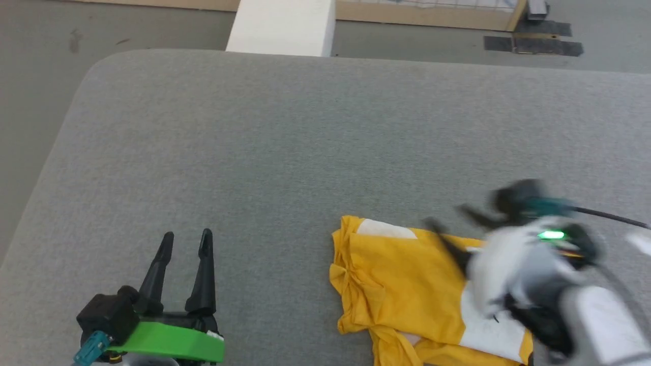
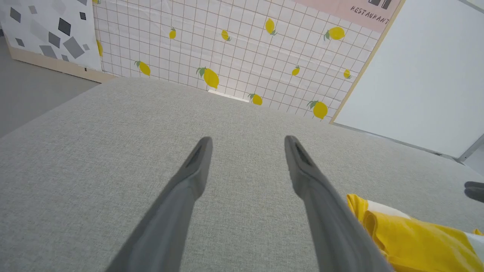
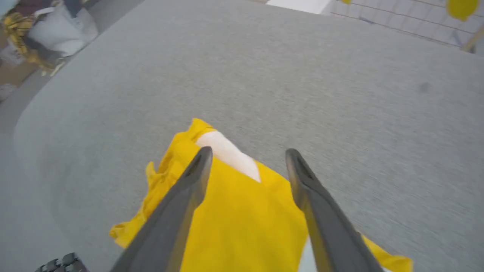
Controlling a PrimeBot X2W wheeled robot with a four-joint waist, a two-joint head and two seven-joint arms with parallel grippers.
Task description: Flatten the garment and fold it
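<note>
The yellow T-shirt [image 1: 402, 284] lies rumpled and partly doubled over on the grey bench [image 1: 305, 127], with a white patch [image 1: 384, 229] at its far edge. The right gripper [image 3: 248, 151] hovers just above the T-shirt, blurred in the head view, with its fingers apart and nothing between them. The left gripper [image 1: 186, 235] sits well to the left of the T-shirt, over bare cloth, with its fingers spread wide and empty

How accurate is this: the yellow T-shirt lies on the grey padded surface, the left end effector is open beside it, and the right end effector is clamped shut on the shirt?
Wrong on one count: the right end effector is open, its jaws standing apart above the yellow T-shirt, as the right wrist view shows. The rest stands.
</note>
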